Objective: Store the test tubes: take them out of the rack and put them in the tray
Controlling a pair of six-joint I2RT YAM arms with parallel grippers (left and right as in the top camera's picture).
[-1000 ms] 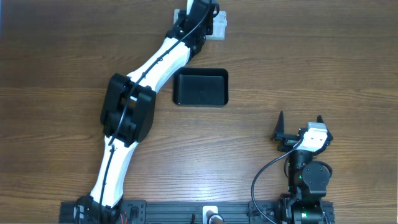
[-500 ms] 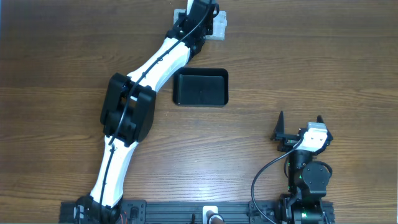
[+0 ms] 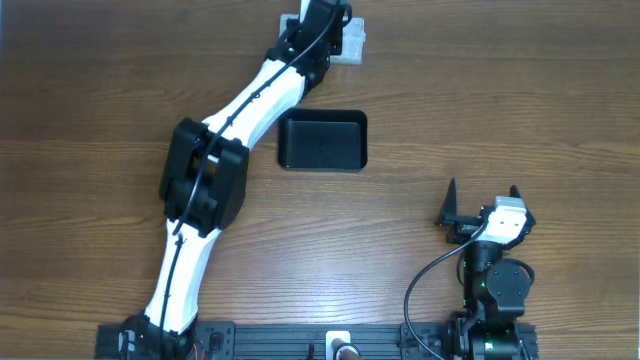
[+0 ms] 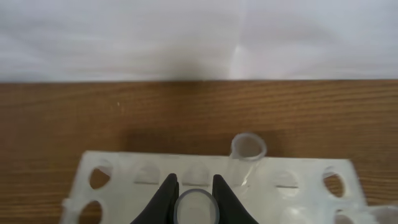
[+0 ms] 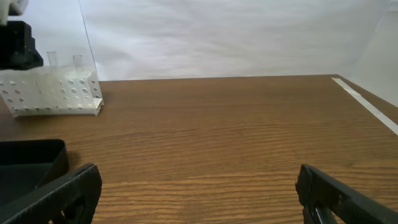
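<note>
I count three clear test tubes, two of them upright in the one see-through rack [image 4: 124, 173] at the far edge of the wooden table [image 3: 500, 100]. My left gripper [image 4: 193, 185] squeezes the third tube [image 4: 196, 208]. The other two stand free. One black tray [image 3: 322, 140] sits nearby. My right gripper [image 3: 483, 190] rests well apart, with its fingers spread wide.

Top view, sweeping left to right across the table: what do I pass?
In order: left arm's black elbow → black tray → right gripper, open. The rack is left out, since it overlaps the tray's span.
</note>
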